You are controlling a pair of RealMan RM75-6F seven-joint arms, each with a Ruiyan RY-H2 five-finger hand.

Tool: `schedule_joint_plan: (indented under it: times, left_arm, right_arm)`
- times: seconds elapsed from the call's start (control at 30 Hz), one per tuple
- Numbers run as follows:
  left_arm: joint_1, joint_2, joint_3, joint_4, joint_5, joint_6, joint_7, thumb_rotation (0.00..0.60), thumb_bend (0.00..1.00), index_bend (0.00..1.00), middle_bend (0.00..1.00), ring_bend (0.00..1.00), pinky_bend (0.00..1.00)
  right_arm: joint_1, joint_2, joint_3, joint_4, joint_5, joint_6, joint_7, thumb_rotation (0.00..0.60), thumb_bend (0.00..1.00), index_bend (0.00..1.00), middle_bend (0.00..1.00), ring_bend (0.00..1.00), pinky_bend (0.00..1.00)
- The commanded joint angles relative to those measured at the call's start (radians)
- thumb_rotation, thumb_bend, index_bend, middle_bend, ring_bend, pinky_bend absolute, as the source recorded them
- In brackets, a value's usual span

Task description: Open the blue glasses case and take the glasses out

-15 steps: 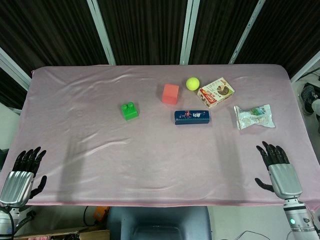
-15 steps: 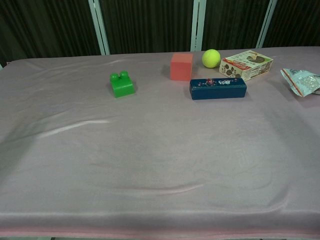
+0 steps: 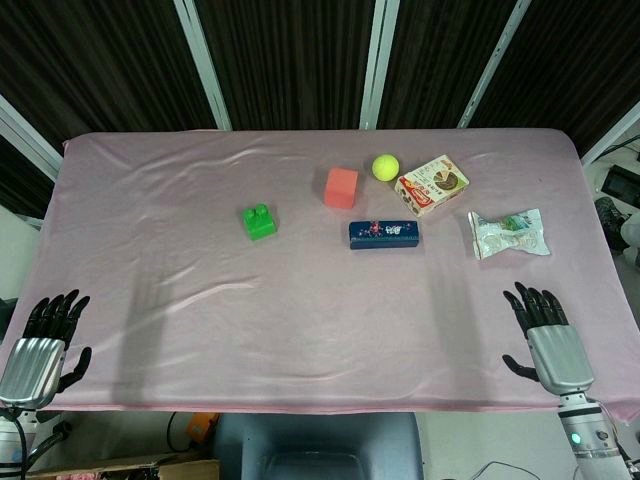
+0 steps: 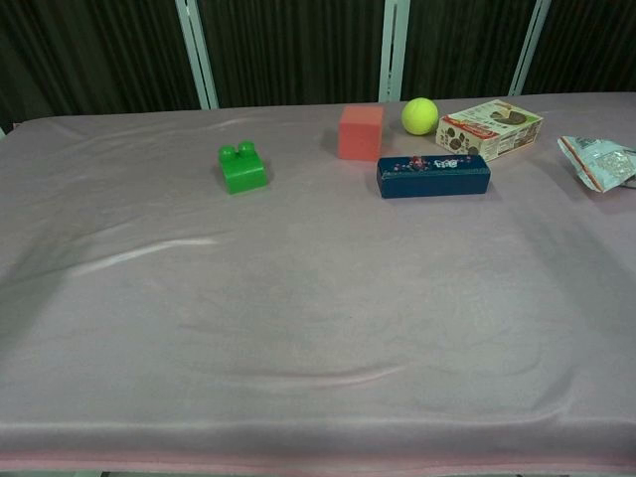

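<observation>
The blue glasses case [image 3: 385,235] [image 4: 433,176] lies closed on the pink tablecloth, right of centre, with a small printed picture on its lid. My left hand [image 3: 42,345] hovers at the near left corner of the table, fingers spread and holding nothing. My right hand [image 3: 545,340] is at the near right edge, also spread and empty, well in front of the case. Neither hand shows in the chest view. The glasses are hidden inside the case.
Behind the case stand a red block [image 3: 341,187], a yellow-green ball [image 3: 386,167] and a snack box [image 3: 432,185]. A green toy brick [image 3: 259,222] sits to the left. A pale snack packet [image 3: 508,233] lies to the right, between the case and my right hand.
My right hand has shifted slightly left and forward over the table edge. The left hand has barely moved. The objects are unmoved.
</observation>
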Motion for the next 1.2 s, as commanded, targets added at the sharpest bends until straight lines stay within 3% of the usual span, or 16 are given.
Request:
schedule_joint_plan:
  times: [0.03, 0.17, 0.37, 0.6, 0.7, 0.93, 1.2]
  left_arm:
    - [-0.002, -0.002, -0.005, 0.005, -0.014, -0.007, 0.008, 0.6, 0.42, 0.0, 0.0, 0.0, 0.02]
    - [-0.004, -0.006, -0.006, 0.006, -0.021, -0.014, 0.02, 0.6, 0.42, 0.0, 0.0, 0.0, 0.02]
    - [-0.01, -0.009, -0.018, 0.016, -0.033, -0.015, 0.01, 0.6, 0.42, 0.0, 0.0, 0.0, 0.02]
    - [-0.019, -0.012, -0.028, 0.028, -0.057, -0.035, 0.012, 0.6, 0.42, 0.0, 0.0, 0.0, 0.02]
    - [-0.024, -0.014, -0.03, 0.03, -0.066, -0.046, 0.014, 0.6, 0.42, 0.0, 0.0, 0.0, 0.02]
    - [-0.032, -0.017, -0.026, 0.023, -0.085, -0.074, 0.049, 0.6, 0.42, 0.0, 0.0, 0.0, 0.02]
    - [-0.042, -0.028, -0.02, 0.027, -0.087, -0.094, 0.069, 0.6, 0.42, 0.0, 0.0, 0.0, 0.02]
  right_arm:
    - [0.023, -0.02, 0.011, 0.007, -0.001, -0.021, -0.026, 0.6, 0.31, 0.0, 0.0, 0.05, 0.0]
    - [0.08, -0.035, 0.032, -0.018, 0.024, -0.102, -0.096, 0.6, 0.31, 0.0, 0.0, 0.05, 0.0]
    - [0.228, -0.106, 0.13, -0.031, 0.157, -0.268, -0.253, 0.6, 0.31, 0.0, 0.0, 0.05, 0.0]
    - [0.46, -0.275, 0.278, 0.182, 0.382, -0.461, -0.361, 0.6, 0.31, 0.01, 0.0, 0.05, 0.0]
    - [0.541, -0.32, 0.316, 0.265, 0.46, -0.518, -0.383, 0.6, 0.33, 0.08, 0.0, 0.05, 0.0]
    - [0.68, -0.388, 0.332, 0.422, 0.581, -0.607, -0.44, 0.6, 0.43, 0.24, 0.0, 0.04, 0.0]
    - [0.805, -0.492, 0.315, 0.628, 0.731, -0.719, -0.484, 0.6, 0.47, 0.29, 0.0, 0.04, 0.0]
